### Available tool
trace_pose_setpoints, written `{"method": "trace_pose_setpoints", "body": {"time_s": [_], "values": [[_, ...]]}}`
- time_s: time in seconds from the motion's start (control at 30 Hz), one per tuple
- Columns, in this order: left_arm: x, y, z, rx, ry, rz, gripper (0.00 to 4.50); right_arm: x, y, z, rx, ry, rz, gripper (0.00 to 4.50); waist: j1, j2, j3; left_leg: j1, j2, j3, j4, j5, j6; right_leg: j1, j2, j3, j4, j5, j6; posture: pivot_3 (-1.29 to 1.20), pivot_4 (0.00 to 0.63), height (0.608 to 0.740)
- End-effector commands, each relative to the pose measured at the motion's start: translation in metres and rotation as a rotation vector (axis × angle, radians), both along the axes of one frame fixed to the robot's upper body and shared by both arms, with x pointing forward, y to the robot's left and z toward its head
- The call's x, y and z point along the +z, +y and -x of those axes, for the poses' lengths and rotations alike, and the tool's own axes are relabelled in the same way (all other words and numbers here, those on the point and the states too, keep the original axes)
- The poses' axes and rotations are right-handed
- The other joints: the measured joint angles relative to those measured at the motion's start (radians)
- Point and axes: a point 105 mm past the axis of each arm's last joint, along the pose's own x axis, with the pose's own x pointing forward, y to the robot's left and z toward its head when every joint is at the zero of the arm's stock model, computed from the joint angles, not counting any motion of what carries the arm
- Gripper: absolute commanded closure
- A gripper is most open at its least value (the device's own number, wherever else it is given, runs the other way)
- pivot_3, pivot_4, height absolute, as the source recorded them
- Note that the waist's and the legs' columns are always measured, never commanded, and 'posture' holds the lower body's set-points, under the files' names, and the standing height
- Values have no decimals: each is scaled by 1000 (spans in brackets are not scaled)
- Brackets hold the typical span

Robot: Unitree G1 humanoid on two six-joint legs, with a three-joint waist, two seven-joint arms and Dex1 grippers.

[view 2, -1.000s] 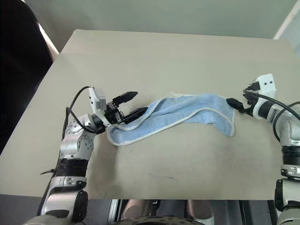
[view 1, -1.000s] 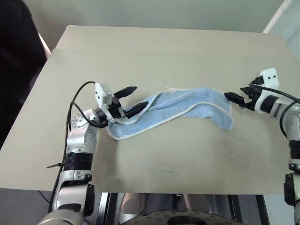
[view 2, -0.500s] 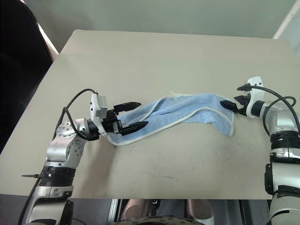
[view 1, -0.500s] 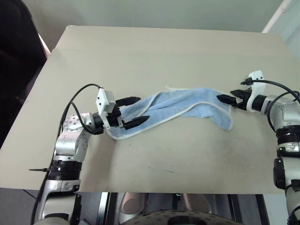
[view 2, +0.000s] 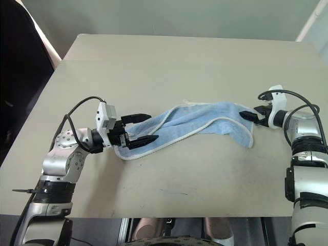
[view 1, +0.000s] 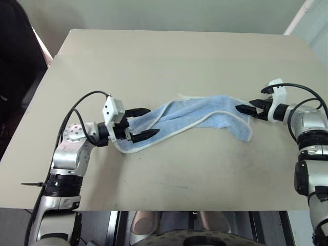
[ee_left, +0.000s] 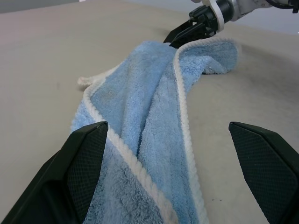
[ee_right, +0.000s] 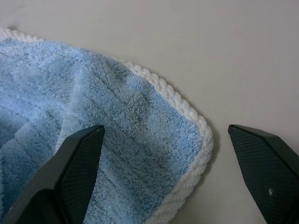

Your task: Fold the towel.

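The light blue towel (view 1: 190, 115) with white edging lies bunched in a long twisted strip across the middle of the tan table (view 1: 169, 61). My left gripper (view 1: 152, 121) is open at the towel's left end, level with the table, one finger on each side of the cloth (ee_left: 140, 140). At the right end, my right gripper (view 1: 239, 110) is open, its fingers (ee_right: 70, 172) astride the towel's rounded corner (ee_right: 154, 140) just above the table. The right gripper (ee_left: 187, 31) also appears at the far end of the strip in the left wrist view.
The table's front edge (view 1: 169, 209) runs close below the arms. A dark shape (view 1: 15, 77) stands off the table's left side. A black cable (view 1: 77, 110) loops over my left forearm. Bare tabletop lies behind and in front of the towel.
My right gripper has come down and in to the towel's right corner. My left arm has swung its elbow outward and the gripper has levelled. The towel has hardly shifted.
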Motion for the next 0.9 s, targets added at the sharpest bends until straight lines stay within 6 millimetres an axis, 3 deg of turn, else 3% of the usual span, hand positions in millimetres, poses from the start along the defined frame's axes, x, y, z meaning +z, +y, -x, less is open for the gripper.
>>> {"method": "trace_pose_setpoints", "body": {"time_s": [0.03,0.37,0.47,0.53,0.67,0.77,0.9], "values": [[18,3,1,-15,-58,50,0,-4,5,2,64,-1,27,920,-1,0,0,0,0,0,-1,0,0,0,0,0,1,0,0,0,150,740],[28,-6,4,-29,-65,85,0,-3,10,0,107,-53,72,4463,-1,0,0,2,1,0,-3,0,-1,-1,0,-1,3,-2,-3,0,150,740],[30,-7,4,-22,-70,81,0,1,7,-2,96,-82,96,4463,-1,0,0,2,1,0,-3,0,-1,0,0,-1,3,-2,-3,0,150,740],[32,-5,1,-1,-80,75,0,13,3,-3,102,-123,108,4463,-1,0,0,2,1,0,-3,0,-1,0,0,-1,3,-2,-3,0,150,740],[31,6,-9,73,-97,35,0,53,6,-2,154,-239,109,4463,-1,1,1,2,1,0,-3,0,-2,-1,0,-1,5,-2,-3,0,150,740],[22,13,-17,134,-73,-6,0,97,19,12,237,-373,119,4463,-1,1,1,2,1,0,-3,1,-3,-1,0,-1,6,-3,-4,0,150,740],[14,9,-15,117,-22,10,0,138,36,34,284,-490,142,4463,-1,1,0,2,1,0,-4,1,-6,-1,1,-2,5,-5,-4,0,150,740]]}}
